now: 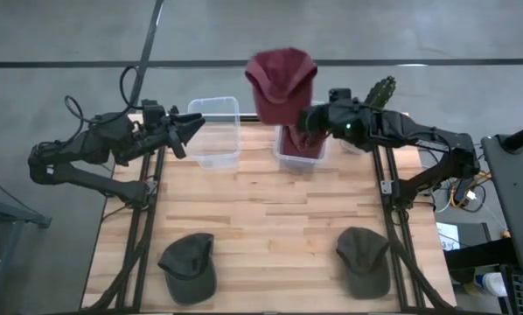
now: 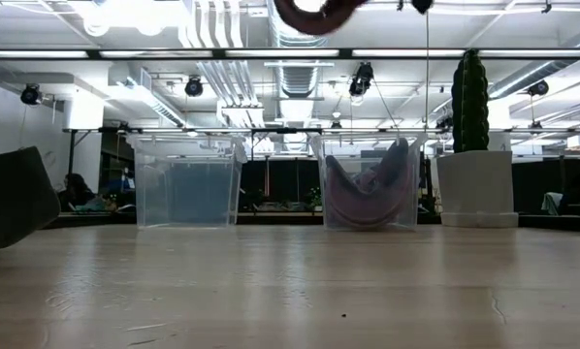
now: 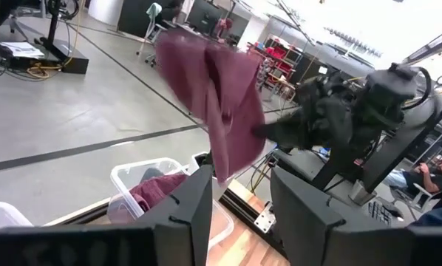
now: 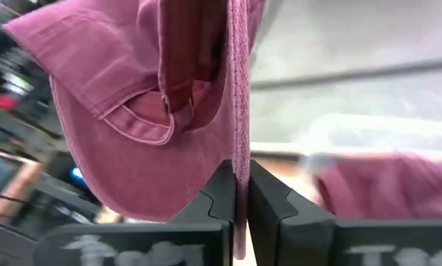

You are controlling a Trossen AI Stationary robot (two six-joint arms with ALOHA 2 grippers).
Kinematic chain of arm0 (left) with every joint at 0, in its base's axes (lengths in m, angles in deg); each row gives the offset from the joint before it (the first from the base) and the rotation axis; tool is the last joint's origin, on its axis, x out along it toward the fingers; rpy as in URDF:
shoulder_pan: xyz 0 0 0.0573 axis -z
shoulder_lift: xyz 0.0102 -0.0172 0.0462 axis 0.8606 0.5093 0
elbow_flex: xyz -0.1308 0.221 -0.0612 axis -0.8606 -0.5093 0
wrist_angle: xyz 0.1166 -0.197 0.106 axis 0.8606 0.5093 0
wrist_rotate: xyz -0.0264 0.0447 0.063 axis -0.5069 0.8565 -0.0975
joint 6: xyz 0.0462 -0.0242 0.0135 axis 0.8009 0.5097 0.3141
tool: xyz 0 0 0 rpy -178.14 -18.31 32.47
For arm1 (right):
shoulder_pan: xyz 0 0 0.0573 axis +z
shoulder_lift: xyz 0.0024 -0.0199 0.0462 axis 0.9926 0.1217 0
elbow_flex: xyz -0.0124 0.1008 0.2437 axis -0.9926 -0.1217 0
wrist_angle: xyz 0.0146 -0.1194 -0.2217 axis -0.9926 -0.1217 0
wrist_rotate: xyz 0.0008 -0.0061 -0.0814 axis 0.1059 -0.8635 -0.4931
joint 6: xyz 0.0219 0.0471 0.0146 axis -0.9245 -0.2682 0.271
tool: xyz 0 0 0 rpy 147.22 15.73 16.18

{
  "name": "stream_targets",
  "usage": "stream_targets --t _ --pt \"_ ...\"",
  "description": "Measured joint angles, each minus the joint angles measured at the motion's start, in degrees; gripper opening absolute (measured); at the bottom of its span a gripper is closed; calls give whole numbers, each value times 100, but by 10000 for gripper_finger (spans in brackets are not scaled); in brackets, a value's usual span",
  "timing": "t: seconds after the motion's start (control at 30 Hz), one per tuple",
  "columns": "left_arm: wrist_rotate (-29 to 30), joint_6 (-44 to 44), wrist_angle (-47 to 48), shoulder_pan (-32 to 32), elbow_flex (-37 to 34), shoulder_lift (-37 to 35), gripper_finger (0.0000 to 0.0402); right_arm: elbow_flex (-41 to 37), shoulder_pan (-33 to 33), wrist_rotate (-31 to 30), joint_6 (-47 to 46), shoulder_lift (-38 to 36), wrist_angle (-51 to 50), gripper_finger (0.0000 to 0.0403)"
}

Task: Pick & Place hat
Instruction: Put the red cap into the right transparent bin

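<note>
A: Where is the right gripper (image 1: 307,119), and what is clamped in it?

B: It is seen at upper centre of the high view, closed on the fabric edge of a maroon hat (image 1: 281,83). In the right wrist view the cloth is pinched between the two dark fingers (image 4: 219,193), and the hat hangs spread above them.

A: What lies under it?

B: A clear bin (image 1: 300,147) at the desk's far edge, in which another maroon hat (image 2: 370,189) is already held. A second clear bin (image 1: 215,131) is seen just to the left of it, and a potted cactus (image 2: 470,89) stands at the right.

A: And the left gripper (image 1: 191,129)?

B: It is raised at upper left of centre, beside the left-hand bin, with its fingers parted and nothing held between them.

A: Anything else on the desk (image 1: 270,210)?

B: Two dark olive hats are laid near the bottom edge, one at lower left (image 1: 189,265) and one at lower right (image 1: 364,260), well apart.
</note>
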Motion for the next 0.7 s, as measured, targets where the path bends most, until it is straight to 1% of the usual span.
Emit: stream_targets --t 0.13,0.37,0.5,0.7 --pt "-4 0 1 0 -6 10 130 0 -4 7 -662 -18 -847 12" --pt "-2 35 2 0 -8 17 130 -23 -76 11 -979 289 -1488 13" --pt "0 0 4 0 -11 21 130 -38 -112 -45 -1433 501 -2052 13" --pt "0 -20 50 0 -11 21 130 -56 -169 -191 -2044 731 -2544 13"
